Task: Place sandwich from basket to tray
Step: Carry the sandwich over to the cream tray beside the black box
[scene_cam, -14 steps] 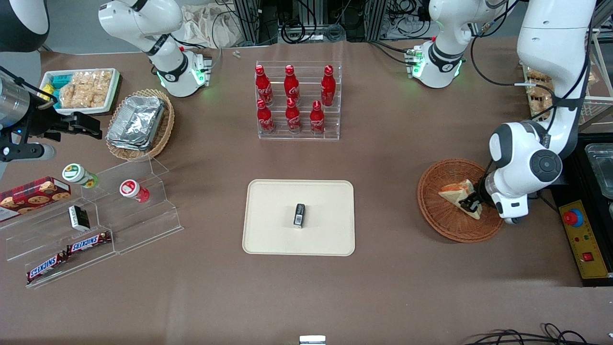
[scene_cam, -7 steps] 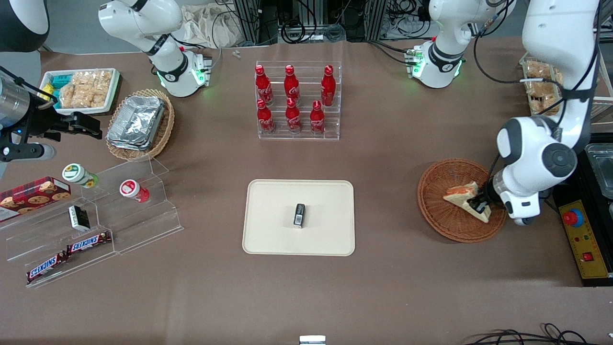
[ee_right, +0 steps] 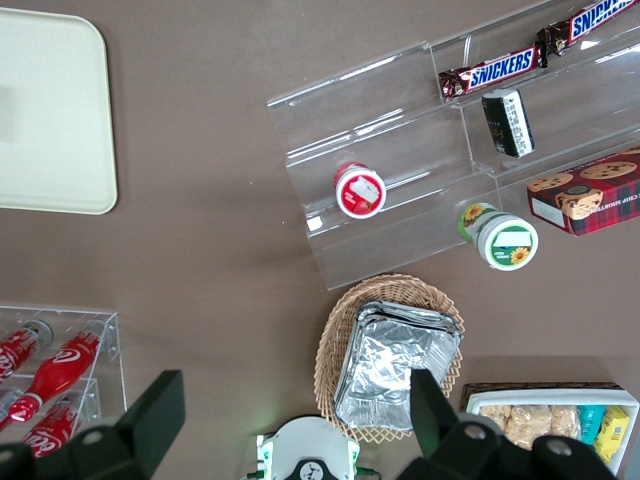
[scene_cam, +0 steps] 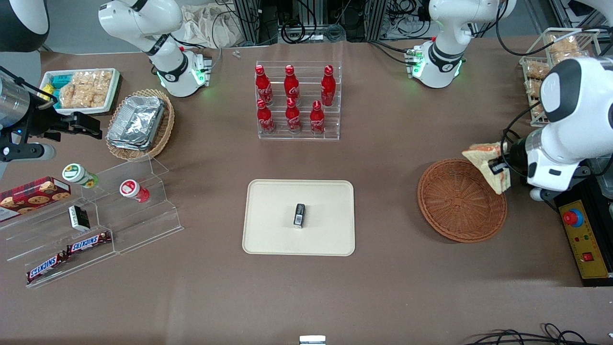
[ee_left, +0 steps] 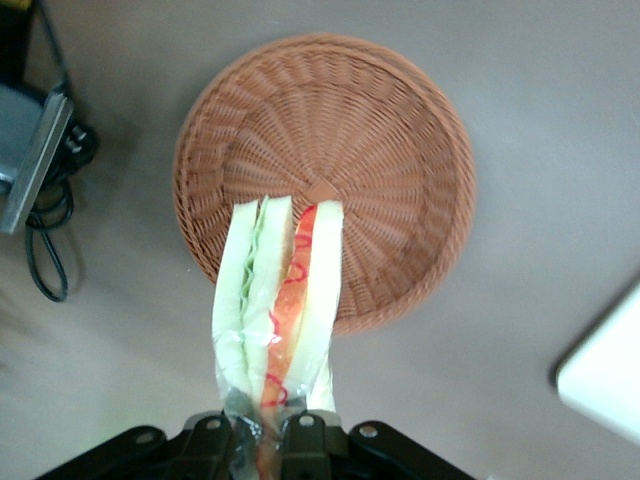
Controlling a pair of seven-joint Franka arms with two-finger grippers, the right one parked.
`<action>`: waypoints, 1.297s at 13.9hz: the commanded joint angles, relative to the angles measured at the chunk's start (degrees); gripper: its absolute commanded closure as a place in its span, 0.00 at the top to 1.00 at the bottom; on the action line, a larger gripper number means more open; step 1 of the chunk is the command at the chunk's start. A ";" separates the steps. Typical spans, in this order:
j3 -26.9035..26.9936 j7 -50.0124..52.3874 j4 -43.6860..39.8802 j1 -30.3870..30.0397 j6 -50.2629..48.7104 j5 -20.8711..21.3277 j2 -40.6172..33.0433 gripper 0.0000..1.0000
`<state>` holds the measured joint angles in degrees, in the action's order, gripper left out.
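My left gripper [scene_cam: 499, 167] is shut on the sandwich [scene_cam: 484, 155], a wrapped triangular wedge of white bread with red-orange and green filling. It holds the sandwich in the air above the rim of the round reddish-brown wicker basket [scene_cam: 460, 200], at the working arm's end of the table. In the left wrist view the sandwich [ee_left: 280, 300] hangs from the gripper [ee_left: 262, 440] over the bare basket [ee_left: 390, 170]. The cream rectangular tray [scene_cam: 273, 225] lies at mid-table; a corner of it shows in the left wrist view [ee_left: 605, 375].
A small black box [scene_cam: 299, 214] stands on the tray. An acrylic rack of red cola bottles [scene_cam: 297, 100] is farther from the camera than the tray. A control box with a red button [scene_cam: 581, 237] lies beside the basket. A wire rack of bagged snacks [scene_cam: 546, 67] stands near the working arm.
The gripper has lifted the sandwich out of the basket and carried it up and away from the camera, over the basket's rim. The basket now holds nothing.
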<state>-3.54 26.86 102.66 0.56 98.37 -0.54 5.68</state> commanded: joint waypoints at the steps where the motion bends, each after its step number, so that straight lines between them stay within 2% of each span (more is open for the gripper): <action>1: -4.44 -11.35 -4.04 0.58 -2.40 -0.61 1.61 0.00; 4: -10.68 -11.39 -7.11 0.67 -0.38 -1.48 3.80 0.00; 7: -16.57 -11.82 -10.28 2.24 2.50 0.70 7.76 0.00; 8: -16.85 -12.00 -9.85 4.52 4.52 3.93 8.03 0.00; 9: -16.85 -10.78 -10.46 6.89 5.15 4.57 9.42 0.00; 13: -16.85 -2.26 -19.23 14.19 5.60 5.28 22.68 0.00; 15: -16.85 -0.33 -23.28 15.17 9.18 5.28 29.18 0.00; 18: -16.50 0.65 -24.35 17.19 18.22 5.98 35.61 0.00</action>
<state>-20.57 26.01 82.62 16.15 113.70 4.12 36.31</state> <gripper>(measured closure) 0.824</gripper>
